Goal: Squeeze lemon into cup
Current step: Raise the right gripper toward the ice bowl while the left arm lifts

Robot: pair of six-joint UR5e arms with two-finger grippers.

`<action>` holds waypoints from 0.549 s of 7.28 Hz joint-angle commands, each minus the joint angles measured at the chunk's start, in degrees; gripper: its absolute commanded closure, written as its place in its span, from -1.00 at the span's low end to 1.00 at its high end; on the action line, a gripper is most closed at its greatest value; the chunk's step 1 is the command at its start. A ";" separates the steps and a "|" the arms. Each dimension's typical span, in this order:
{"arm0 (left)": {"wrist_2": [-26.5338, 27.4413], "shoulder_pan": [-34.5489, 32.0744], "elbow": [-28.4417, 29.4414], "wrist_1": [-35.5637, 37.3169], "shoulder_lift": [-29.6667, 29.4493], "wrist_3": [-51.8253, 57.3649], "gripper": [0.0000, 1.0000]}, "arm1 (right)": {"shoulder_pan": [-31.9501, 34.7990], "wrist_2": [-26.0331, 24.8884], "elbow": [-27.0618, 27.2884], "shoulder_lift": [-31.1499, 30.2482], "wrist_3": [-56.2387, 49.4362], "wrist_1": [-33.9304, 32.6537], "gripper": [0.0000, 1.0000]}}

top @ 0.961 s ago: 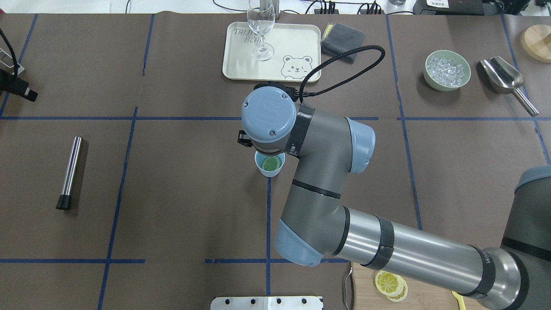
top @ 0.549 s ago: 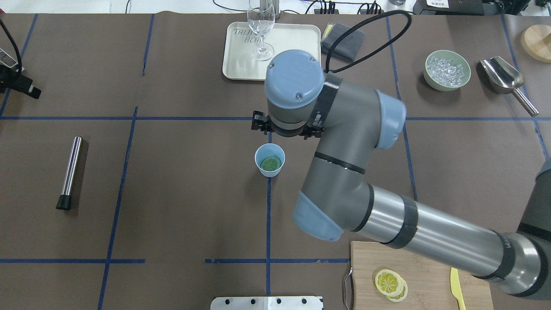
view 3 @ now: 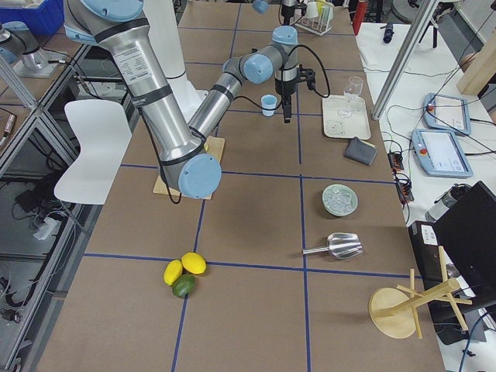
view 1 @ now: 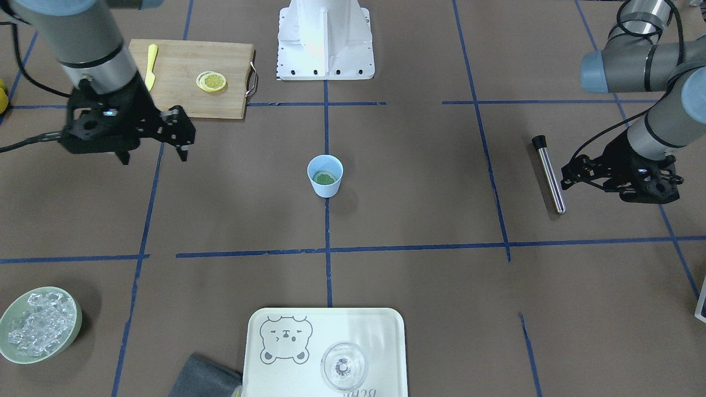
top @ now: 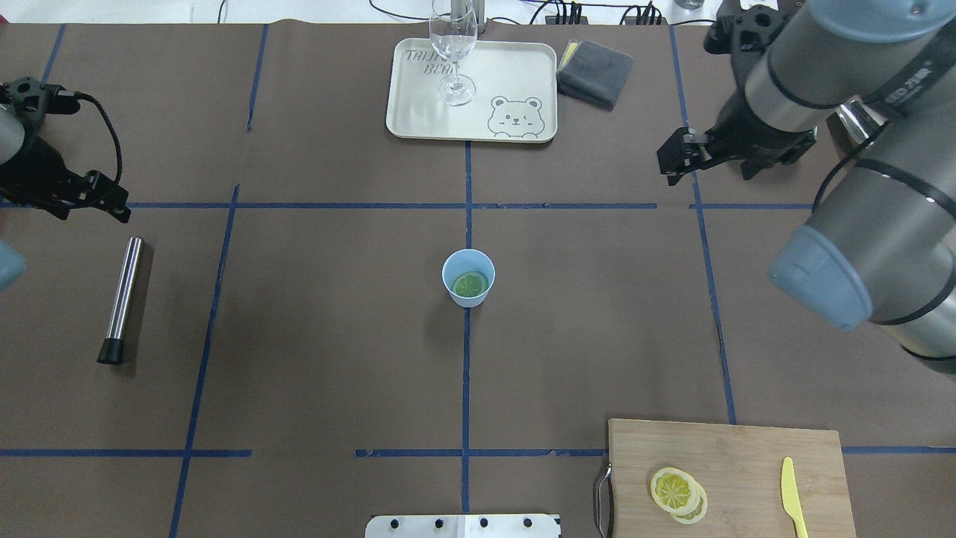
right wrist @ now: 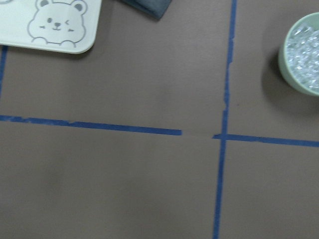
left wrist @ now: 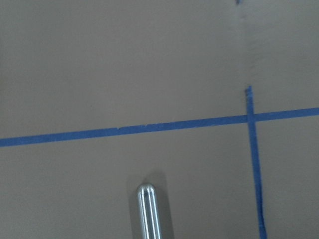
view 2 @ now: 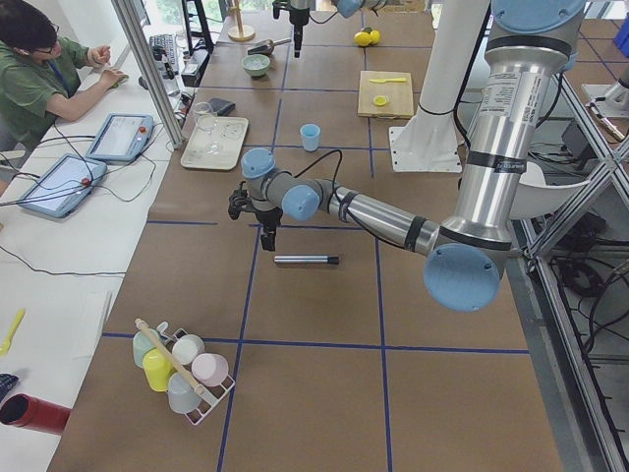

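The light-blue cup [top: 468,269] stands upright at the table's centre, also in the front-facing view [view 1: 325,184]. One thin green citrus slice [top: 470,285] lies flat inside it [view 1: 324,178]. My right gripper [top: 709,173] is open and empty, far to the right and back of the cup, above the table [view 1: 151,154]. My left gripper [top: 93,213] looks open and empty at the far left [view 1: 584,184], hovering just beyond the far tip of a steel rod [top: 123,299].
A cream tray [top: 418,112] with a clear glass [top: 452,52] sits at the back, a grey cloth [top: 595,71] beside it. A cutting board [top: 747,456] at front right holds stacked lemon slices [top: 677,493] and a yellow knife [top: 792,497]. An ice bowl [view 1: 38,325] stands at back right.
My right arm has swung away from above the cup to the back right. My left gripper has come further into view, toward the steel rod. The slice stays in the cup.
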 commanded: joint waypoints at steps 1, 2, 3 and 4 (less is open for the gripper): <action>0.69 0.82 3.96 -1.82 0.07 -0.63 -1.00 | 8.70 5.61 0.04 -6.45 -13.25 -0.04 -1.00; 0.69 2.04 5.98 -3.58 -0.02 -0.72 -1.00 | 11.25 7.30 -0.05 -8.21 -16.43 -0.04 -1.00; 0.69 2.58 7.48 -4.56 -0.37 -0.81 -1.00 | 12.06 8.27 -0.14 -8.84 -17.33 -0.04 -1.00; 0.69 2.93 7.93 -5.00 -0.46 -0.81 -1.00 | 12.16 8.37 -0.31 -8.84 -17.34 0.04 -1.00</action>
